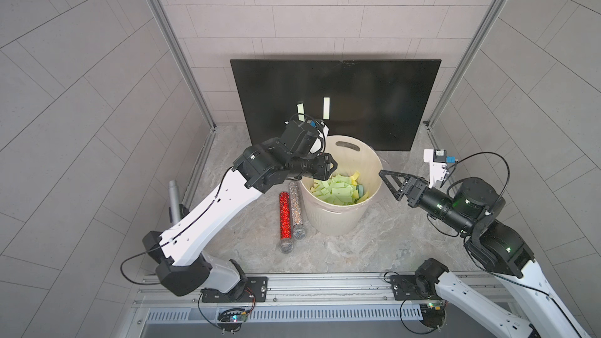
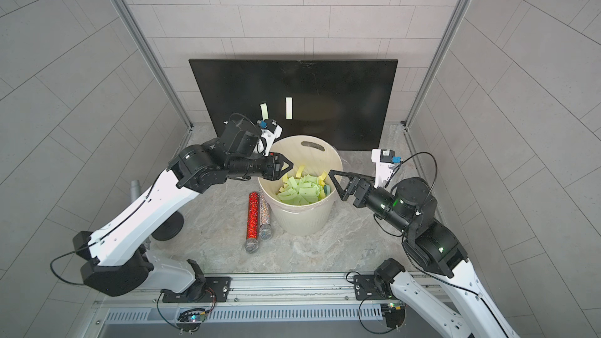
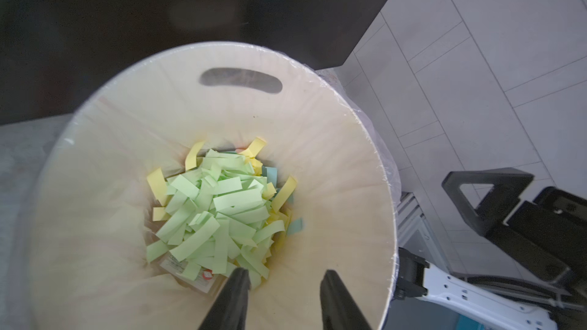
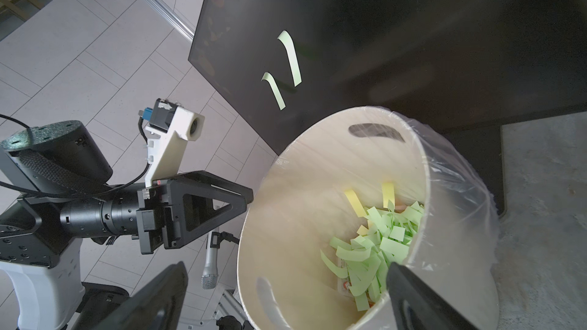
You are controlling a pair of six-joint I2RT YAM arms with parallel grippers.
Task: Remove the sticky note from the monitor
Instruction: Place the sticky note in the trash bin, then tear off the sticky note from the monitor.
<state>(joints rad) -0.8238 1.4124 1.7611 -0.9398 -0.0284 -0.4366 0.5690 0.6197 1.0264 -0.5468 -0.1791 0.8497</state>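
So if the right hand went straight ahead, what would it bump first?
Probably the rim of the cream bucket: the open right hand points right at it. It might just skim over; height is unclear.

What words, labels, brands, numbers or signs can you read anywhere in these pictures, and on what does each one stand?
None can be read.
The wrapper under the paper strips in the bucket: small print and a red round mark, too blurred to read.
The sticky notes on the monitor: blank, no writing shows.
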